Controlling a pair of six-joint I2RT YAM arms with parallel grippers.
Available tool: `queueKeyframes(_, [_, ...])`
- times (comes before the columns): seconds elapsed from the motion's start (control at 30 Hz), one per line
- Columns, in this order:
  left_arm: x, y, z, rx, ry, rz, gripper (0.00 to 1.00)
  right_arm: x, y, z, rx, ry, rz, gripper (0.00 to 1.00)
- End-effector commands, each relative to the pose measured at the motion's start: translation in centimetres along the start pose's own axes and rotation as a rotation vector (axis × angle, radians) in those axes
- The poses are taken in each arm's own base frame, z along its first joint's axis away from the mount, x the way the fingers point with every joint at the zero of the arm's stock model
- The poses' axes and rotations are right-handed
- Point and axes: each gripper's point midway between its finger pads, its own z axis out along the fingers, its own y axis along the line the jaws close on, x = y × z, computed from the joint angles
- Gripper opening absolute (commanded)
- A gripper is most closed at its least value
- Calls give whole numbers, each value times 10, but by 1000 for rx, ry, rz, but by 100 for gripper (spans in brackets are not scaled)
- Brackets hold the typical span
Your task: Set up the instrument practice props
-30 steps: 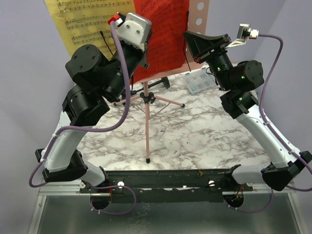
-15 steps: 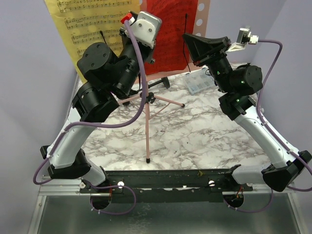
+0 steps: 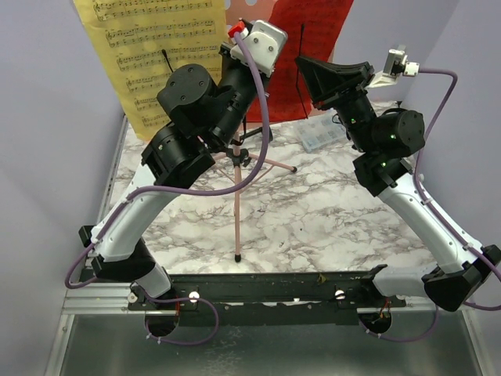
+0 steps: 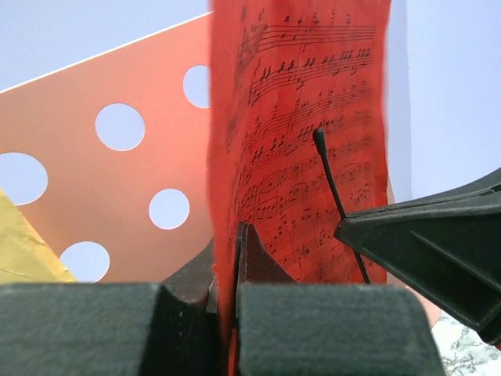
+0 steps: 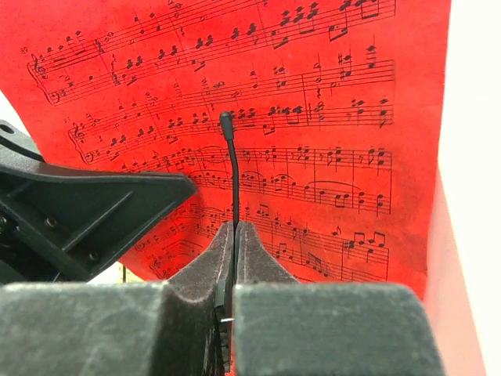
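My left gripper (image 4: 235, 235) is shut on the left edge of the red sheet-music page (image 4: 305, 125), which stands upright in front of the pink perforated stand desk (image 4: 102, 196). A thin black rod (image 5: 234, 168) with a small bulb tip rises in front of that red page (image 5: 313, 86), and my right gripper (image 5: 236, 227) is shut on it. From above, the right gripper (image 3: 301, 61) is raised at the red page (image 3: 321, 27). The yellow page (image 3: 156, 55) hangs to the left. The stand's thin pink tripod (image 3: 237, 204) rests on the marble table.
A clear plastic compartment box (image 3: 321, 131) lies at the back right of the table (image 3: 329, 211). A dark object (image 3: 258, 133) sits behind the tripod hub. Both arms are raised high and close together at the back; the left wrist (image 3: 258, 43) covers its fingers from above.
My left arm has swung right, carrying the red page to the right and uncovering more of the yellow page. The right arm has barely moved.
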Motion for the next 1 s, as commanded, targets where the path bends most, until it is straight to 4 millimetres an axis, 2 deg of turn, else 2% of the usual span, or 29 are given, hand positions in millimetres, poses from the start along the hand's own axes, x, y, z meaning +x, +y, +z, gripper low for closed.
queueKeyframes(0.0, [-28, 11, 0, -36, -93, -43, 0, -26, 20, -3, -61, -56, -27, 1])
queueKeyframes(0.2, [-44, 19, -10, -45, -162, -126, 0, -22, 18, -2, -59, -49, -21, 1])
queueKeyframes(0.3, [-43, 19, -13, -42, -166, -140, 0, -20, 17, -2, -58, -46, -19, 1])
queueKeyframes(0.33, [-34, 30, -15, -113, -128, -149, 0, -19, 17, -1, -58, -46, -19, 1])
queueKeyframes(0.37, [-39, 16, -13, -39, -159, -140, 0, -19, 17, -1, -58, -47, -19, 1])
queueKeyframes(0.53, [-29, 9, -7, -28, -142, -117, 0, -18, 17, -1, -60, -48, -16, 1])
queueKeyframes(0.97, [-15, 6, 5, -24, -125, -96, 0, -13, 15, -1, -57, -33, 0, 1])
